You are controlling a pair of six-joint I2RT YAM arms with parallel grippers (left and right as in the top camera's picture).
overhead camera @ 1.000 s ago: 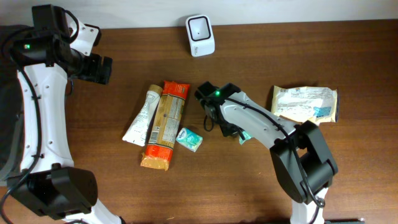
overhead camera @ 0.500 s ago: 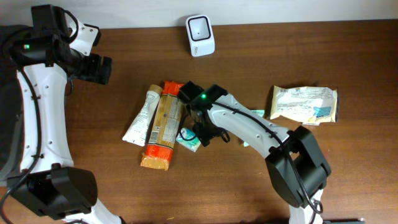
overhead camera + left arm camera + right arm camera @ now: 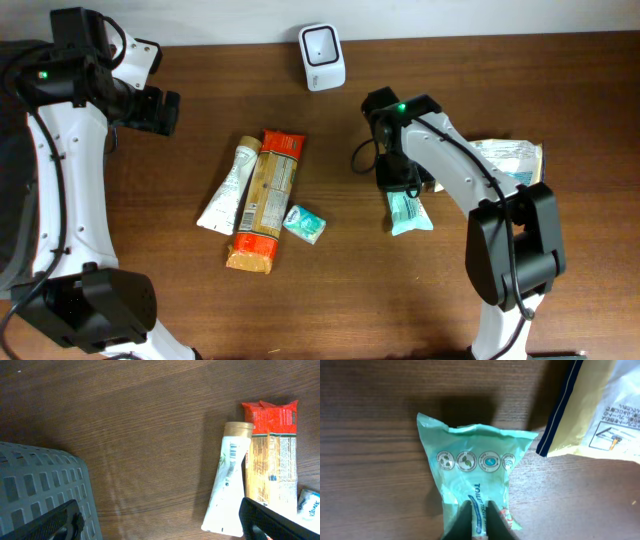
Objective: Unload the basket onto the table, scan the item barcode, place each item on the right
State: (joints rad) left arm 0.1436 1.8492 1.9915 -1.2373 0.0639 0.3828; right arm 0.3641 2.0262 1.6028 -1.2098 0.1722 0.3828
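Grey plastic basket, lattice wall, far left; contents not visible. Right gripper clenched on one end of mint-green packet: flat, crinkly glossy film, crimped edge. Packet sits right of centre, near-right of white rounded scanner, just beside white-yellow pouch. Left gripper jaws spread wide, holding nothing. Wood-grain table.

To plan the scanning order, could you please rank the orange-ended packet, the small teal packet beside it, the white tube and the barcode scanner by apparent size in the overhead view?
1. The orange-ended packet.
2-3. The white tube and the barcode scanner look about alike: tube longer, scanner wider.
4. The small teal packet.
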